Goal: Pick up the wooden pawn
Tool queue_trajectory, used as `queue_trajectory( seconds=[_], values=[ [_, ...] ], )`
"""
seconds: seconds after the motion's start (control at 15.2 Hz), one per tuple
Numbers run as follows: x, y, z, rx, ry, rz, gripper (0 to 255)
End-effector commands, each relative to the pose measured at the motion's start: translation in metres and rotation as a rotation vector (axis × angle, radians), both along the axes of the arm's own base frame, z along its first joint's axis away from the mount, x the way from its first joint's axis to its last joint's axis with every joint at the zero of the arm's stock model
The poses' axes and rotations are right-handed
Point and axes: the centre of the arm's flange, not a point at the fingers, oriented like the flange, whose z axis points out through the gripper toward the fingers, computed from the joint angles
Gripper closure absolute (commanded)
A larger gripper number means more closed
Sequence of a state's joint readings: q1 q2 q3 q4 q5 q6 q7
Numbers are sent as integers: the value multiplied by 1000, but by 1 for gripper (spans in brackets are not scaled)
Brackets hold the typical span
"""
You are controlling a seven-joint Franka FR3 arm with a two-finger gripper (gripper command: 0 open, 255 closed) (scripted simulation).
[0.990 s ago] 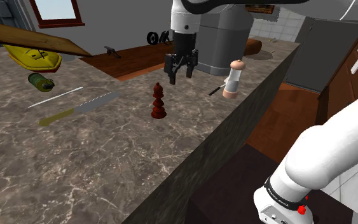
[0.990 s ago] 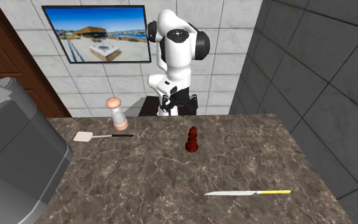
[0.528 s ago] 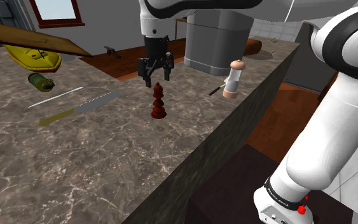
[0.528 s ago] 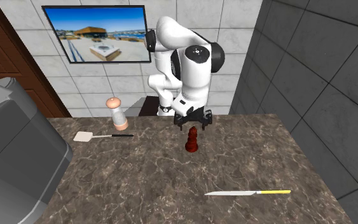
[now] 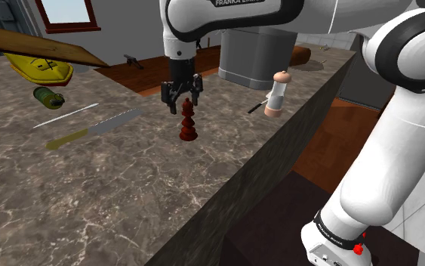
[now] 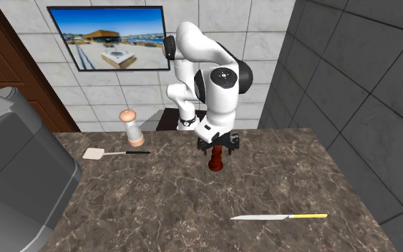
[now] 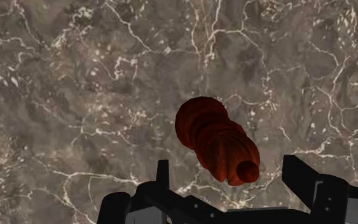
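The pawn (image 5: 189,125), a dark red-brown turned piece, stands upright on the brown marbled counter (image 5: 127,189), right under the gripper (image 5: 183,104). The black fingers (image 7: 162,179) are spread wide and grip nothing. In the wrist view the pawn (image 7: 219,140) is seen from above, its small round head lying in the gap between the two fingers with marble showing on either side of it, so neither finger touches it. In the shoulder view the fingertips hang about level with the pawn's head, one on each side, while its body and base stand clear below them. The second exterior view shows the gripper (image 6: 217,148) pointing straight down over the pawn (image 6: 217,162), whose top is hidden behind the fingers. Well away from the fingers on that view's left stands a pepper mill (image 6: 130,127) with a pale top, and a white spatula (image 6: 96,153) lies flat just beside it. Well apart from the fingers on the near side of the counter (image 6: 157,200) in that view lies a knife (image 6: 278,216) with a yellow handle.
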State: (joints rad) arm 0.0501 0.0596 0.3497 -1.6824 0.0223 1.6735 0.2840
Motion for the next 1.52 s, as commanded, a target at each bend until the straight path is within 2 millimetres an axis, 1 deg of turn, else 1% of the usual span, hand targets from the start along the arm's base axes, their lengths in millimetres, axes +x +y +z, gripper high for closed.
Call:
queue_trajectory(
  seconds=[0.0,0.07,0.66,1.45],
  values=[
    [-1,-1,-5,0,-1,0,0],
    [-1,-1,-5,0,0,0,255],
    [-1,-1,-5,0,-1,0,255],
    [-1,-1,58,0,-1,0,255]
  ],
)
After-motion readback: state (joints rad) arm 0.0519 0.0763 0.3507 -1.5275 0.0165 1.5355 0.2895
